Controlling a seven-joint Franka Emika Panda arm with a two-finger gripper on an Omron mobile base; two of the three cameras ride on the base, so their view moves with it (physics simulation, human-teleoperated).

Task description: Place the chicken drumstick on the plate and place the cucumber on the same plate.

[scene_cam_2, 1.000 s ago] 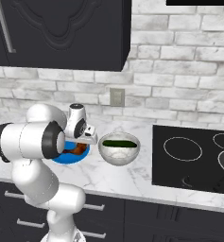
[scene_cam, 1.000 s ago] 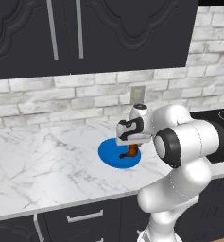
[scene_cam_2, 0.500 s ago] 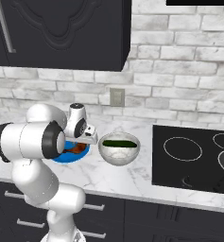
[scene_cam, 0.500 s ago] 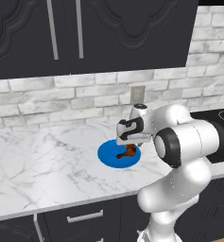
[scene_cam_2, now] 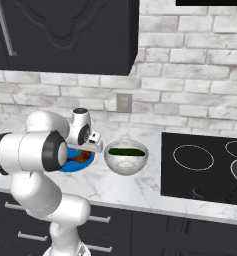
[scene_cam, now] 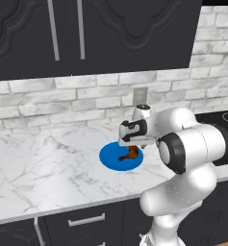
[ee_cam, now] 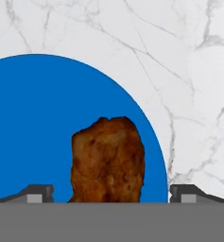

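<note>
1. The marble counter [scene_cam: 43, 168] is mostly bare, so nothing blocks the way across to the grey bowl [scene_cam_2: 125, 158].
2. The plate [scene_cam: 111, 158] holds the chicken drumstick [scene_cam: 130, 153] near its edge, looks like drop-off is done.
3. The cucumber [scene_cam_2: 126, 151] sits in that bowl, apart from the plate.
4. The gripper [scene_cam: 133, 145] hangs just above the drumstick, fingers spread wide, holding nothing.

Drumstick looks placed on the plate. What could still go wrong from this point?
1. The chicken drumstick lies near the edge of the plate, between the open fingers of the end effector; a sideways retreat could nudge it off.
2. The cucumber lies inside the bowl, so the fingers may catch the rim or tip it when reaching in.
</note>
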